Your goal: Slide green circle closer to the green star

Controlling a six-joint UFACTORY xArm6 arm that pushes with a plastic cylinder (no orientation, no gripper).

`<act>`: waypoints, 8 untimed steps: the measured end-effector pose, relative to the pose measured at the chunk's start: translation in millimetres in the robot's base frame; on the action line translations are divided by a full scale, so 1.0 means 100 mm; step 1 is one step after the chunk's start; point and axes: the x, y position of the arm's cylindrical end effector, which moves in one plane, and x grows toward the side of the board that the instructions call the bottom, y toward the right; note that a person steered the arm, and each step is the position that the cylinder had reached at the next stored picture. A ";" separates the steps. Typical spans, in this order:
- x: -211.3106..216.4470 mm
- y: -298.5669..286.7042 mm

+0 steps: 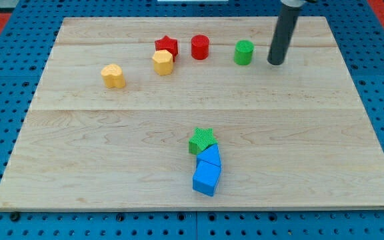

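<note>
The green circle (243, 52) stands near the view's top, right of centre. The green star (202, 141) lies well below it, near the board's lower middle, touching the blue blocks beneath it. My tip (275, 63) is the lower end of the dark rod, just to the right of the green circle, with a small gap between them.
A red circle (200, 47) and a red star (167, 46) sit left of the green circle. A yellow hexagon (163, 62) touches the red star. A yellow heart-like block (113, 76) lies farther left. Two blue blocks (207, 171) sit below the green star. The wooden board (79, 167) rests on a blue pegboard.
</note>
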 end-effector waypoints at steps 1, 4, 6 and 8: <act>-0.05 -0.38; 0.01 -0.94; 1.25 -1.05; 1.35 -1.00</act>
